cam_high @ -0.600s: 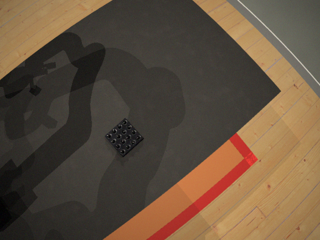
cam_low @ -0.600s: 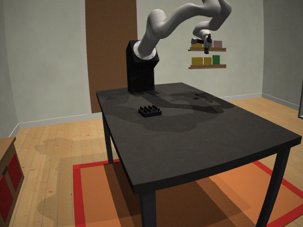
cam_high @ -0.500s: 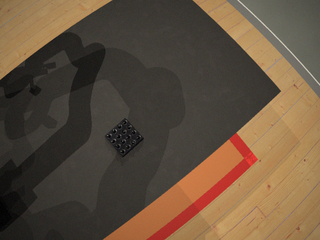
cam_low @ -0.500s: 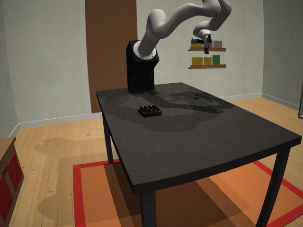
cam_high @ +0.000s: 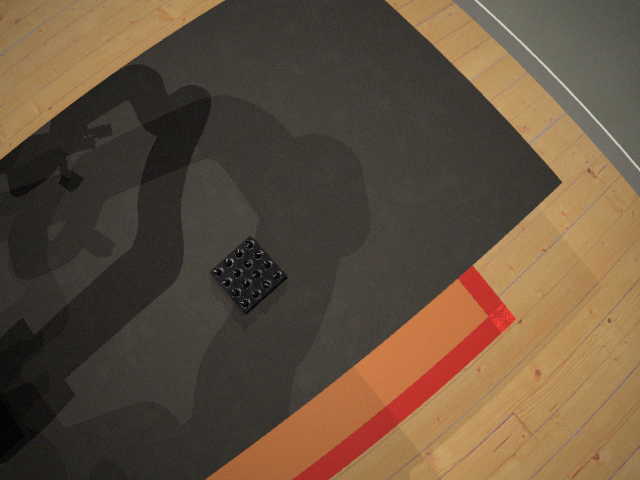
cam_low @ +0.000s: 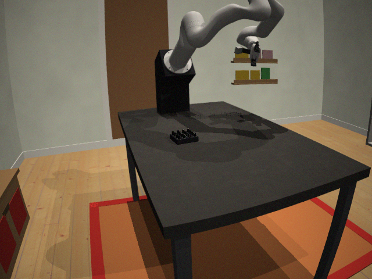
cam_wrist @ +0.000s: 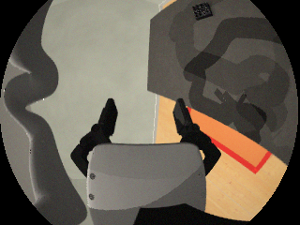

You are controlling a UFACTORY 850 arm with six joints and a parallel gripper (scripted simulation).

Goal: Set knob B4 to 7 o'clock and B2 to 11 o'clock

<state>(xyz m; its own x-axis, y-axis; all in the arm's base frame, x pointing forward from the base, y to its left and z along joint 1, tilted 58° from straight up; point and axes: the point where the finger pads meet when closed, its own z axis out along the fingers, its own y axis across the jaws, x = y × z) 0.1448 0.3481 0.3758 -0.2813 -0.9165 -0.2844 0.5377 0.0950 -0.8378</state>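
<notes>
And here we have pale grey-green walls point(cam_low: 60, 75), a tall brown panel point(cam_low: 138, 60), two little shelves point(cam_low: 255, 60) point(cam_low: 255, 81), and pale wooden planks point(cam_high: 542, 372) point(cam_low: 90, 168) point(cam_wrist: 230, 197) underfoot!

The knob box point(cam_high: 248, 274) point(cam_low: 183, 138) point(cam_wrist: 202, 10) is black; the counter point(cam_high: 413, 155) point(cam_low: 240, 180) point(cam_wrist: 164, 56) under it is dark grey. Below the counter, the rug point(cam_high: 413, 361) point(cam_low: 114, 234) point(cam_wrist: 234, 142) is orange with a red border; around the counter, the floor point(cam_high: 568, 387) point(cam_low: 60, 186) point(cam_wrist: 230, 192) is pale plank-patterned wood.
</notes>
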